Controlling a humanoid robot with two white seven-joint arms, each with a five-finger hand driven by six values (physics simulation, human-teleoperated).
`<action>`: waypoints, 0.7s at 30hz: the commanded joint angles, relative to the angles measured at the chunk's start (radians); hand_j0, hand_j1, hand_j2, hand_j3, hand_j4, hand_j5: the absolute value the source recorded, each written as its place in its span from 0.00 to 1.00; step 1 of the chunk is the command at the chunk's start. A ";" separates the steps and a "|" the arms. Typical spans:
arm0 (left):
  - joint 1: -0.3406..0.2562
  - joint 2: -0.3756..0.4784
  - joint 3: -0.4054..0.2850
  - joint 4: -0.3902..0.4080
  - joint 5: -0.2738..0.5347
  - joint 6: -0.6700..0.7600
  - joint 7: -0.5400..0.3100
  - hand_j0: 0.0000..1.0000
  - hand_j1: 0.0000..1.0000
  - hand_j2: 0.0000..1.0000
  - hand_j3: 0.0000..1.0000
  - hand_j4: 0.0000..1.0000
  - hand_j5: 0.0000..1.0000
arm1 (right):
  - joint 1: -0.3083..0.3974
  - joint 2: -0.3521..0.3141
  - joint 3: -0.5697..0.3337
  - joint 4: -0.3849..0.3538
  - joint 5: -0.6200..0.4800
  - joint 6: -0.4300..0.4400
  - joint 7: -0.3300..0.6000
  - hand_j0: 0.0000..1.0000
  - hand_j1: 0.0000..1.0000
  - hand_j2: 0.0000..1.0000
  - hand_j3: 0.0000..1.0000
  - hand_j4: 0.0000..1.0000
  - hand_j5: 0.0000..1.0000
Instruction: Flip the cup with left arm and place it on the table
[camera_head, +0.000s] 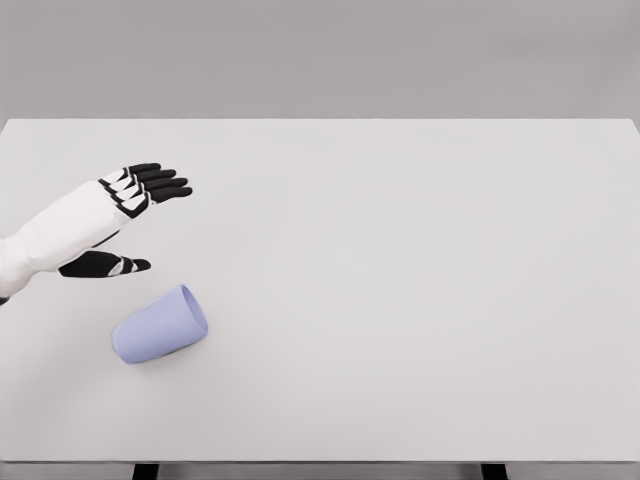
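Cup (160, 327) is lying on its side on the tabletop (400, 260), near the front edge, left of centre. One end is pointed up-right, the other down-left; the up-right end is the mouth, since its opening is seen from the head view. Judged as not yet flipped, not yet grasped.

Left hand (125, 215) is held above and just behind the cup, clear of it, no contact seen. Fingers (160, 183) are stretched out and kept close together, pointing right; thumb (105, 265) is dropped well apart below them, nearest the cup. Nothing is held. That wide gap between thumb and fingers is read as a pre-grasp shape, sized so the cup's body can be taken in from the side. The hand being offset behind the cup rather than over it suggests the approach is not finished.

Right arm is not seen.

Cup look: pale lavender-blue, plain, no handle seen, slightly tapered, the up-right end wider with a visible rim edge. Matte, smooth, likely rigid. A soft shadow is cast beneath it. Being round and on its side, it may be rolled if nudged before the fingers are closed.

Tabletop is plain white around the cup.
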 joint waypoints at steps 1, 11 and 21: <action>0.000 0.002 0.000 0.000 0.005 0.000 0.001 1.00 1.00 1.00 1.00 1.00 1.00 | 0.000 0.000 -0.004 -0.005 -0.008 -0.001 0.000 1.00 1.00 1.00 1.00 1.00 1.00; -0.002 0.002 0.007 0.001 0.003 0.000 0.001 1.00 1.00 1.00 1.00 1.00 1.00 | 0.003 0.000 0.001 0.002 -0.005 0.001 0.000 1.00 1.00 1.00 1.00 1.00 1.00; -0.018 0.002 0.030 0.020 0.029 0.000 -0.180 1.00 1.00 1.00 1.00 1.00 1.00 | 0.003 0.000 0.003 0.002 -0.005 0.001 0.000 1.00 1.00 1.00 1.00 1.00 1.00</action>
